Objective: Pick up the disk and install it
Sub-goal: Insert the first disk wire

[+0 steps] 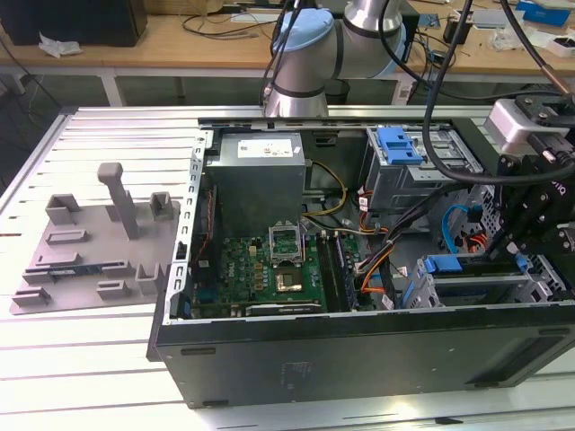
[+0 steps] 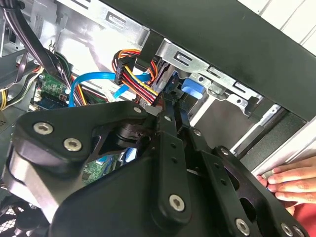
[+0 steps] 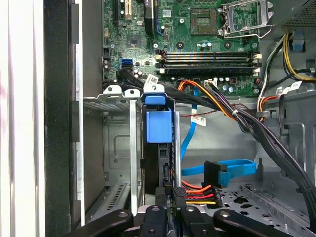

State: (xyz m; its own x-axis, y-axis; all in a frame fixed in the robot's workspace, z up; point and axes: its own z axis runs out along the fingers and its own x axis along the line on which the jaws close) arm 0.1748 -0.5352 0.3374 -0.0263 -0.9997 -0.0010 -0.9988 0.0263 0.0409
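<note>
Starting at the grey bay wall [image 3: 114, 148], I judge that the disk [image 3: 159, 126], standing on edge in the slot just beside it at the case's front corner, could cock and bind on that metal if it sits tilted. The power leads [image 3: 197, 190] and blue data cable [image 3: 232, 170] near my tool [image 3: 169, 195] could snag or get pinched, and a person's hand [image 2: 291, 180] at the case edge could be struck. My own linkage covers the disk's near end, so I cannot tell whether the tool is clamped on it or free.
</note>
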